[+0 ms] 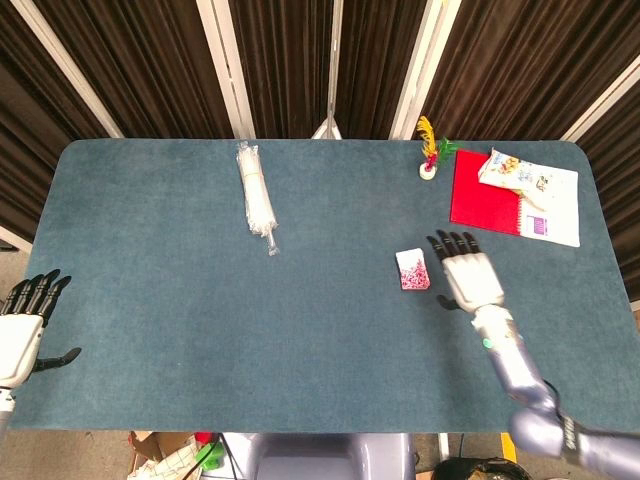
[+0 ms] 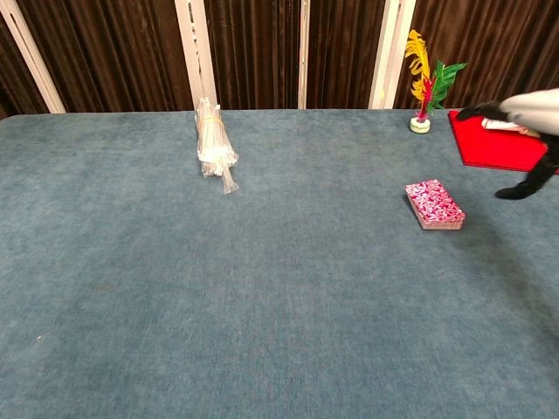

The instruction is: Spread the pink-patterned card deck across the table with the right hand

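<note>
The pink-patterned card deck (image 1: pixel 412 269) (image 2: pixel 434 204) lies as a neat stack on the blue table, right of centre. My right hand (image 1: pixel 467 274) (image 2: pixel 525 113) hovers just to the right of the deck with its fingers spread, holding nothing and not touching the cards. In the chest view only part of this hand shows at the right edge. My left hand (image 1: pixel 22 326) stays open at the table's near left edge, far from the deck.
A bundle of clear plastic straws (image 1: pixel 257 198) (image 2: pixel 214 143) lies at the back left. A red notebook (image 1: pixel 484 192) with a snack packet (image 1: pixel 515 171) and a small feather holder (image 1: pixel 430 150) (image 2: pixel 423 87) sit at the back right.
</note>
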You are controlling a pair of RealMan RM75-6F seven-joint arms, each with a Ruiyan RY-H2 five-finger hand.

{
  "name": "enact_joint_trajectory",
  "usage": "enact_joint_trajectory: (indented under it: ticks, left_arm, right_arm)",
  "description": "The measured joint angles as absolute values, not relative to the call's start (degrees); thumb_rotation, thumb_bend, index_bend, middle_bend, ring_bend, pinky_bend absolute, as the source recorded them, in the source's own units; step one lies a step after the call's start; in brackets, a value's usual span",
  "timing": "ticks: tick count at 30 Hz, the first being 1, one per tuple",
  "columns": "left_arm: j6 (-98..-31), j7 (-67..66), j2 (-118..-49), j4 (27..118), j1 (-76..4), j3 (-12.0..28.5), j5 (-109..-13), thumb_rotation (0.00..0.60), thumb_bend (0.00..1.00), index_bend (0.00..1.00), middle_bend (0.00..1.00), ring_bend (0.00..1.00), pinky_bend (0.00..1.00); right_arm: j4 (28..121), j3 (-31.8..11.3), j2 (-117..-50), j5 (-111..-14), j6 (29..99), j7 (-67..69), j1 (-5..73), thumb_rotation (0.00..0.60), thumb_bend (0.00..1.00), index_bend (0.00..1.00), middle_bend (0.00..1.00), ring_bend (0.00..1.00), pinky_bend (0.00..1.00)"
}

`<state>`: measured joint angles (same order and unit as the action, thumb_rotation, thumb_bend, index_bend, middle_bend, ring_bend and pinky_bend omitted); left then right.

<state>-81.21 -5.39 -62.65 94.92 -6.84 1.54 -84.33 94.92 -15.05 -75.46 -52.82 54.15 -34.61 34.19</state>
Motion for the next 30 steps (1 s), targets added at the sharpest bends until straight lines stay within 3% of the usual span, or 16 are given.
enact_joint_trajectory:
  ticks: [17,30]
  left_arm:
    - [-80.1,-4.6,-62.3,95.1,-7.2,1.8,-83.1,0.6,0.0,0.0,0.0,0.0,0.0]
    - [-79.5,-4.8,-62.3,95.3,-7.5,2.0,-82.5,0.6,0.0,0.0,0.0,0.0,0.0]
  right_arm:
    - [82.2,-13.1,-85.6,-33.5,48.4,-41.4,44.5,0.6,0.26,0.0,0.0,0.0,0.0]
    - [77.2,-11.7,-88.0,-33.8,47.1,-38.1,46.5,0.6,0.26,0.0,0.0,0.0,0.0]
